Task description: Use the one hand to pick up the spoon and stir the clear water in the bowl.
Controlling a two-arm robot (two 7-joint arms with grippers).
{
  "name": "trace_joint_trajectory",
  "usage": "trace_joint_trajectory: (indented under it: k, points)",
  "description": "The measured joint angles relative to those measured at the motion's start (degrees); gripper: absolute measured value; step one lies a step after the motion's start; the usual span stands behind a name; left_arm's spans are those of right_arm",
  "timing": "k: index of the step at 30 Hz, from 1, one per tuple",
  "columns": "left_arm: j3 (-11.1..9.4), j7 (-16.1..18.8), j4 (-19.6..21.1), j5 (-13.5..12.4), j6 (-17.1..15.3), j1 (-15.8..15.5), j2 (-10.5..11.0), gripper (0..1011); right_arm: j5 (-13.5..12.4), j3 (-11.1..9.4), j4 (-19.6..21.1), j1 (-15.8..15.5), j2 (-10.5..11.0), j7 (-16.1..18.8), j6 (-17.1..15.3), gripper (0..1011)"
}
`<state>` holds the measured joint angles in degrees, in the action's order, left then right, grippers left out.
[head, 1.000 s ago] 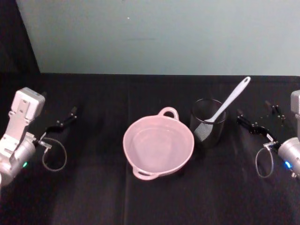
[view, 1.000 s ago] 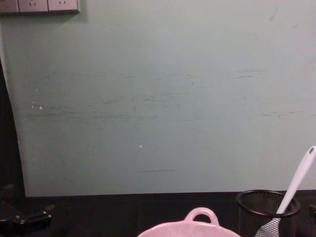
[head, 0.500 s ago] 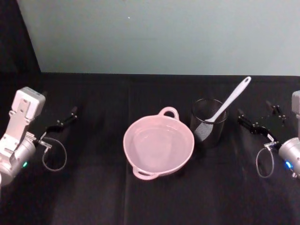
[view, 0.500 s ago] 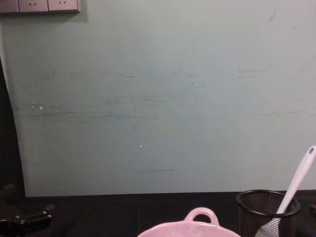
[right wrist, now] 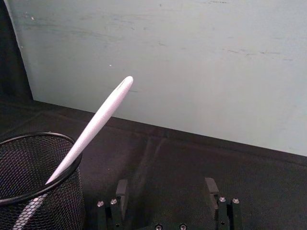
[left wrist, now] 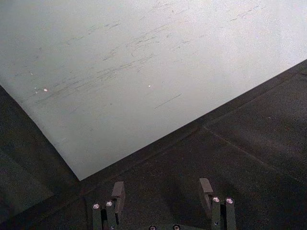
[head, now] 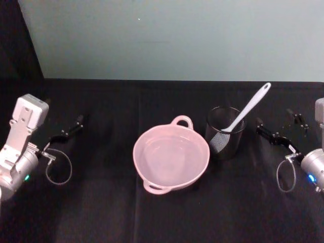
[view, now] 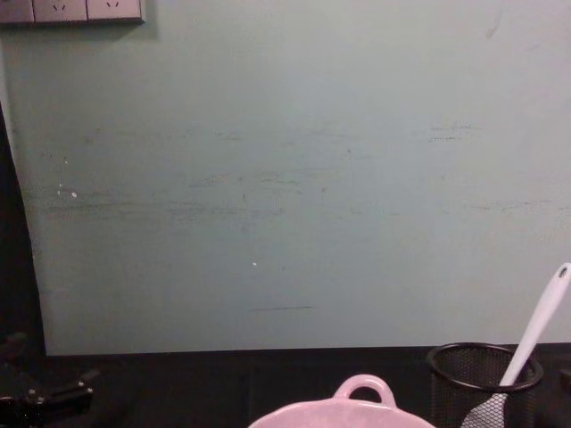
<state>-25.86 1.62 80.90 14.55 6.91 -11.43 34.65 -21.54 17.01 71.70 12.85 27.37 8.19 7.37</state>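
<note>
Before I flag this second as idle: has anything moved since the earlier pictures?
Nothing visibly changed. The spoon leans in the mesh cup as before, beside the bowl. The left gripper and right gripper sit open at the table's two sides, where they were.

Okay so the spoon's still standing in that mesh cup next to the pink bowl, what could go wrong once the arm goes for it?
1. The spoon leans in the light mesh cup; pulling along that slant may tip the cup.
2. The cup stands close beside the bowl, which holds water; a toppled cup or a swinging scoop might hit its rim and spill.
3. The right claw, open, must close on a slim, slanted handle; it may slip or twist.
</note>
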Motion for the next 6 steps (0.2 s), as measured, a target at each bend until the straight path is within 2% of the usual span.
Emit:
trace_joint_trajectory:
  k: [6]
  points:
    - [0.0,0.0,0.0,0.0,0.0,0.0,0.0,1011,0.0,0.0,0.0,0.0,0.0,0.0,0.0,1003]
